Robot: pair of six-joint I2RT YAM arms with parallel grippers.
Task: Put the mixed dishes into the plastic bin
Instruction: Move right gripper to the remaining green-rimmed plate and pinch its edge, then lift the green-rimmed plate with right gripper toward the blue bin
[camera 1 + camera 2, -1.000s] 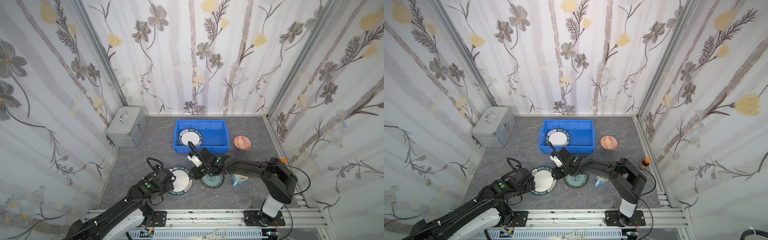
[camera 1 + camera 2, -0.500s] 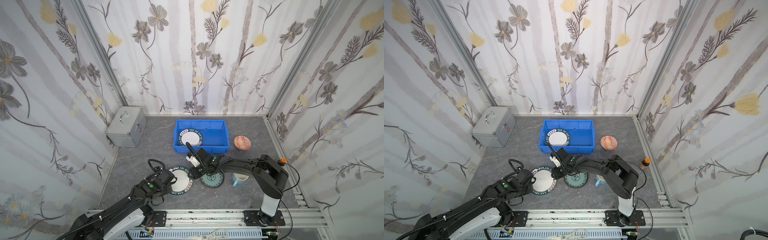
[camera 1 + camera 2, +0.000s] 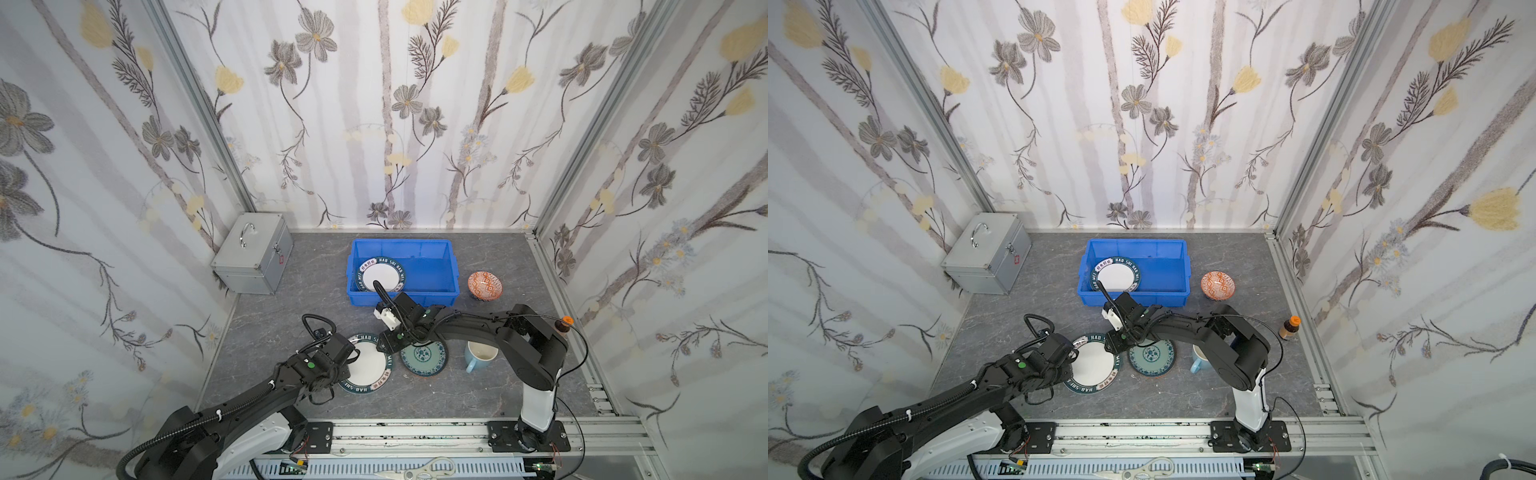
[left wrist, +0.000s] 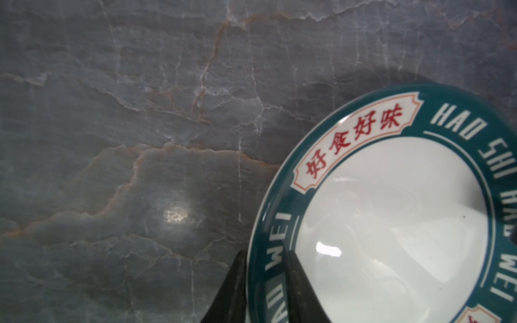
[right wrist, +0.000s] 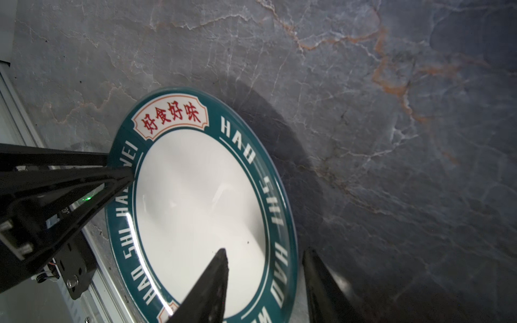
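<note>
Here, the left gripper (image 4: 264,253) pinches the rim of the lettered plate (image 3: 370,365), which lies on the grey table (image 3: 266,332) near the blue bin (image 3: 419,297). The right gripper (image 5: 265,251) straddles the opposite rim, jaws spread, apparently not touching.

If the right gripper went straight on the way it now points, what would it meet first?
Most likely the lettered plate: the right gripper straddles its rim, jaws open, so the rim would slide deeper between them. Past it only the table shows; depth is unclear.

Tabletop (image 3: 307,299) open beside metal case (image 3: 249,257); teal plate (image 3: 426,357) and mug (image 3: 480,355) crowd front.
</note>
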